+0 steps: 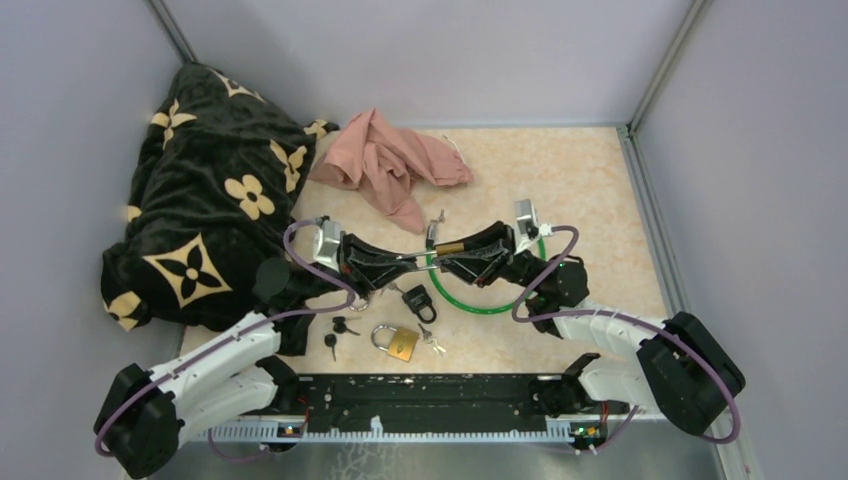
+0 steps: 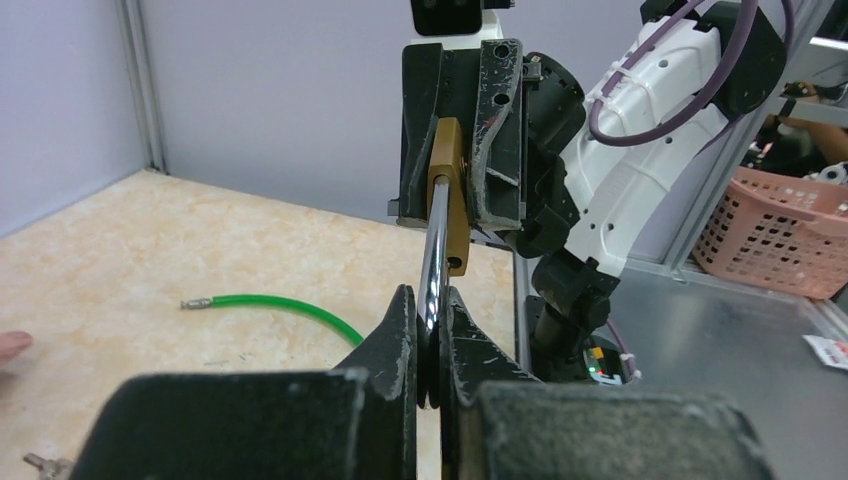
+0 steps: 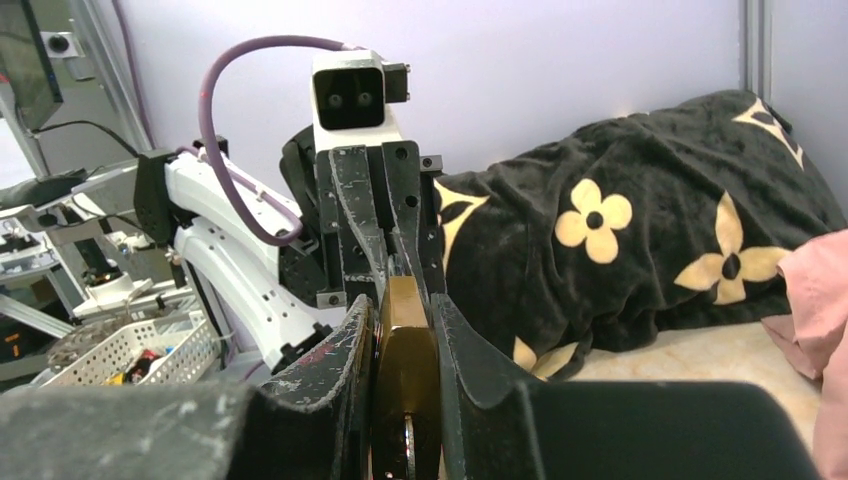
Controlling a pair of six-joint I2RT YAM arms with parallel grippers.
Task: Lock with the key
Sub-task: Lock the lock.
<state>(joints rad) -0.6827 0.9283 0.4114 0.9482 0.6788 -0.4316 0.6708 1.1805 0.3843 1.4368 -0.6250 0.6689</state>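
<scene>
Left tool (image 2: 432, 335) is closed tight on the steel shackle (image 2: 434, 262). Right tool (image 3: 405, 312) is clamped across the flat faces of the brass padlock (image 3: 405, 372) body. The padlock is off the worktop (image 1: 590, 190), held between the two tools at centre.

Long axis runs left-right, with the shackle end to the left and the body to the right. The base of the body faces back into the right tool. A mark there looks like the keyway, can't confirm. Shackle seated or popped: can't tell.

Handling: solid brass and steel, so rigid, heavy for its size and smooth. The round shackle will likely spin in the pads, so the flat-face grip on the body is the one that counts. The right tool's fingers crowd the base, so key access looks poor as held.

Black-headed keys (image 1: 336, 330) lie flat on the worktop by the left arm, well apart from the held padlock. They're thin and light, awkward to pinch. To their right sit a second brass padlock (image 1: 398, 342) and a small black padlock (image 1: 420, 300). A green cable (image 1: 490, 305) loops below the right tool.
</scene>
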